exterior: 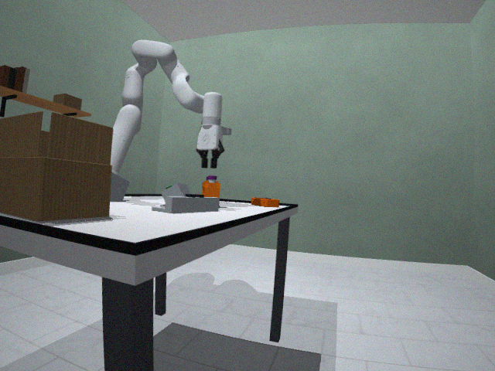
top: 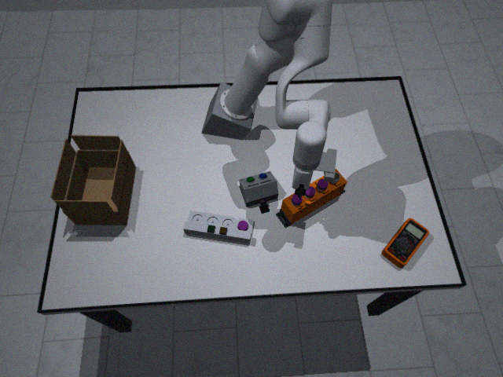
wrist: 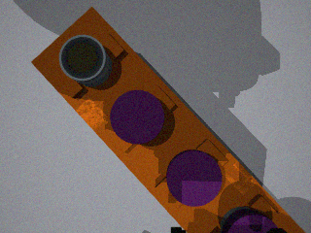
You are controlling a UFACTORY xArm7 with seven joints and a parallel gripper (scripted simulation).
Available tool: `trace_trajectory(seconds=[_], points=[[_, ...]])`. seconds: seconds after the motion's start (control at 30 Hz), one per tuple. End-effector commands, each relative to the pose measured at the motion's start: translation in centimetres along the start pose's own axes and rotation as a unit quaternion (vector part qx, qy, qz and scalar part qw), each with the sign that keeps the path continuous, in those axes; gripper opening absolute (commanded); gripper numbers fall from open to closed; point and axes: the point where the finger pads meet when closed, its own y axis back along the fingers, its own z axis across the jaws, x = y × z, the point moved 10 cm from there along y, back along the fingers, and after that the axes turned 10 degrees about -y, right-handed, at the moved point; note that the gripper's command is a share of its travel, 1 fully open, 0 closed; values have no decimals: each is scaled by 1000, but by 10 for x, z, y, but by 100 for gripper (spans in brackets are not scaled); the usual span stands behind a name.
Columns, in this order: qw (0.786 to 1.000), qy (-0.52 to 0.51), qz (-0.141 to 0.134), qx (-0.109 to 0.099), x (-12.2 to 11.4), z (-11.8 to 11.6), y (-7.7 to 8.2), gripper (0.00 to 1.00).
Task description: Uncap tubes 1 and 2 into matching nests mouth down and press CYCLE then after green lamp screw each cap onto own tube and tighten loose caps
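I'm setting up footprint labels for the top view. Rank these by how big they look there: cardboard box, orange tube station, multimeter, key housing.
1. Cardboard box, clearly largest.
2. Orange tube station, partly hidden by the arm.
3. Multimeter and key housing look about alike; I would not rank one over the other.

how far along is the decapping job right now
Done: one round purple cap sits in the end nest of the white cap tray, and the end tube in the orange decapping station stands open. In hand: the gripper hovers open and empty above the station. Left: tube 2's cap, CYCLE, recapping, tightness check, READY.
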Motion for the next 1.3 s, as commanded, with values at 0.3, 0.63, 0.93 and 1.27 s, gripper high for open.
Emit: trace_trajectory(seconds=[0.3, 0.63, 0.93, 1.27], points=[[1000, -14, -15, -10, 64, -57, -1, 46], [1000, -14, -15, -10, 67, -60, -5, 46], [1000, -14, -15, -10, 67, -60, -26, 46], [1000, -14, -15, -10, 66, -60, -37, 46]])
